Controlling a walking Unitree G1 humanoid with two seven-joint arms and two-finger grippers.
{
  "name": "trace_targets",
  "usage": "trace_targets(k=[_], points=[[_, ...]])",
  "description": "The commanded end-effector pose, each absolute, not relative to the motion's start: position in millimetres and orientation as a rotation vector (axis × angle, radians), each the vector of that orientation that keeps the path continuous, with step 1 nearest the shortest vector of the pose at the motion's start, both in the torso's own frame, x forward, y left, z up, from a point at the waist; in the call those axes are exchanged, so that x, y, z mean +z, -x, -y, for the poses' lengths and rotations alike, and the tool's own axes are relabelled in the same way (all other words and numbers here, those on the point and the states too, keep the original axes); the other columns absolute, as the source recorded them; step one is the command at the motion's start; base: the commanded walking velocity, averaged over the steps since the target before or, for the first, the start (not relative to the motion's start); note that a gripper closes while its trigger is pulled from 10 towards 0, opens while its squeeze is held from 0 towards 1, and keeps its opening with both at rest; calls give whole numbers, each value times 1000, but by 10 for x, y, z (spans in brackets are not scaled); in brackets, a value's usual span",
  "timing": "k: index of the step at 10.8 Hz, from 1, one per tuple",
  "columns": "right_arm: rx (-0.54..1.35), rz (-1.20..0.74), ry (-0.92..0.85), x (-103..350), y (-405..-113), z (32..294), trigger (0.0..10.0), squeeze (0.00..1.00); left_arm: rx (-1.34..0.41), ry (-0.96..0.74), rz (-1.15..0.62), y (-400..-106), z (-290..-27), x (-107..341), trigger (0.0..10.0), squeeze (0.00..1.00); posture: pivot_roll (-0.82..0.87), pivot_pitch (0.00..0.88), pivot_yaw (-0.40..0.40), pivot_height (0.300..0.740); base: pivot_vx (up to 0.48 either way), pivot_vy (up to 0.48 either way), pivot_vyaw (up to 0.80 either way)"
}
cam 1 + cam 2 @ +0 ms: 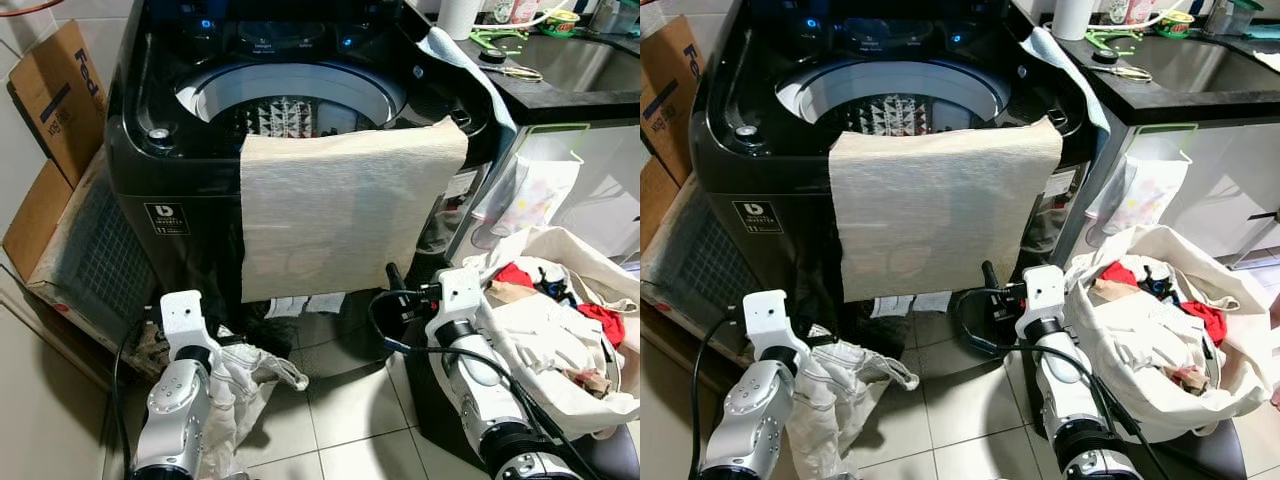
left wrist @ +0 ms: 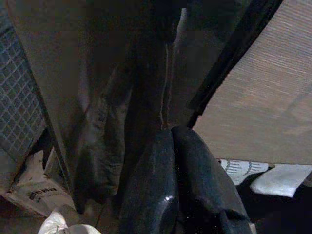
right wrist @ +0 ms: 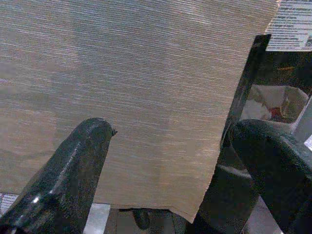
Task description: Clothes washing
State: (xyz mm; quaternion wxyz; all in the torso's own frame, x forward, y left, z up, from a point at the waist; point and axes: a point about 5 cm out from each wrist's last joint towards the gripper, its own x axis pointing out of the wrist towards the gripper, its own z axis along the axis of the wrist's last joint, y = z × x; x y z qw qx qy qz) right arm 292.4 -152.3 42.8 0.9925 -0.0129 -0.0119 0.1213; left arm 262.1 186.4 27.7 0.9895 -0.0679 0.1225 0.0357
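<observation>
A black top-loading washing machine (image 1: 160, 150) stands open before me. A beige cloth (image 1: 345, 215) hangs over its front rim, down the front panel. My right gripper (image 3: 195, 161) is open, low in front of the cloth's lower right corner and not touching it; it also shows at the machine's foot (image 1: 395, 285). My left gripper (image 2: 170, 131) is low at the machine's left foot with its fingers pressed together. A pale crumpled garment (image 1: 840, 390) lies beneath it on the floor tiles.
A white laundry bag (image 1: 600, 275) full of mixed clothes stands on the right, beside my right arm. Cardboard boxes (image 1: 60, 95) lean at the left of the machine. A dark counter (image 1: 570, 70) and a hanging plastic bag (image 1: 535, 190) are at the right.
</observation>
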Motion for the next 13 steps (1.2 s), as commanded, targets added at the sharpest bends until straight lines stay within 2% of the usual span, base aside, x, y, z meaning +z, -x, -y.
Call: trace_targets(k=[1, 10, 13], points=[[250, 15, 35, 440, -2954, 1513, 10000, 0, 56, 122, -210, -2686, -1848, 355, 10000, 0, 65, 0, -4, 740, 0, 0, 0], [234, -17, 56, 416, -2973, 1523, 10000, 0, 60, 110, -209, -2721, -1874, 362, 10000, 0, 64, 0, -3, 740, 0, 0, 0], [237, -9, 63, 448, -3001, 1520, 10000, 0, 109, 131, -207, -2727, -1941, 361, 10000, 0, 64, 0, -9, 740, 0, 0, 0]])
